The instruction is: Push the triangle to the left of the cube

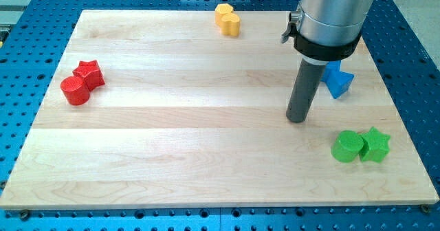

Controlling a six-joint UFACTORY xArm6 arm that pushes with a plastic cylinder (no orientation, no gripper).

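My tip rests on the wooden board, right of the middle. A blue triangle lies just to the right of the rod and a little above the tip, apart from it. A second blue block touches the triangle's upper side. The arm's grey body mostly hides it, so I cannot tell its shape. The rod stands between the blue blocks and the board's middle.
A red star and a red cylinder touch at the view's left. Two yellow blocks touch at the top edge. A green cylinder and a green star touch at the lower right.
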